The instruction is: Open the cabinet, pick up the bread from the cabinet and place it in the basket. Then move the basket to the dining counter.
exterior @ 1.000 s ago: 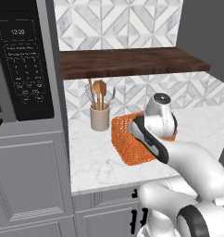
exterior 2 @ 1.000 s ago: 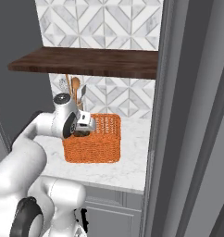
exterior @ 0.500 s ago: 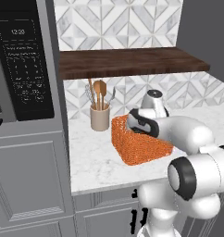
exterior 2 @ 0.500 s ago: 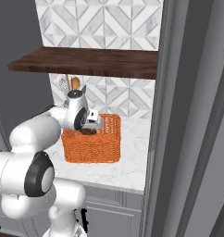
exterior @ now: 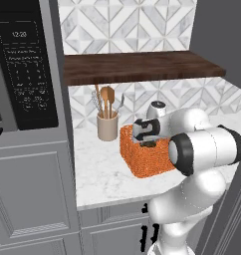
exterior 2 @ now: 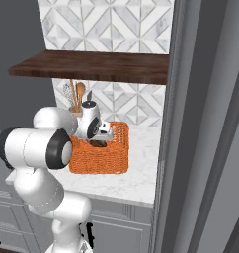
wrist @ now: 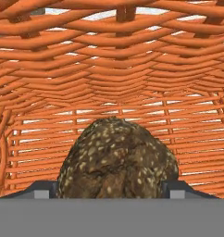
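The orange basket (exterior: 148, 160) (exterior 2: 99, 159) stands on the marble worktop under the cabinet's brown shelf board (exterior: 142, 67) (exterior 2: 92, 66). My gripper (exterior: 146, 136) (exterior 2: 99, 135) reaches down into the basket. In the hand view the dark speckled bread (wrist: 116, 159) sits between my two finger tips, touching both, with the basket's woven wall (wrist: 114, 88) right behind it. A dark bit of the bread (exterior: 149, 144) (exterior 2: 98, 145) shows under the hand. The gripper (wrist: 112, 189) is shut on the bread. The cabinet door (exterior 2: 205, 123) stands open at the right. The dining counter is out of view.
A beige utensil holder (exterior: 107, 127) (exterior 2: 75, 101) with spoons stands just behind the basket's left end. The tall grey unit with the black microwave (exterior: 25, 64) walls off the left. Bare worktop (exterior: 100, 174) (exterior 2: 139, 173) lies in front of the basket.
The hand has swung over the basket and gone lower into it, carrying the bread. The elbow has risen and come forward. The basket has stayed put.
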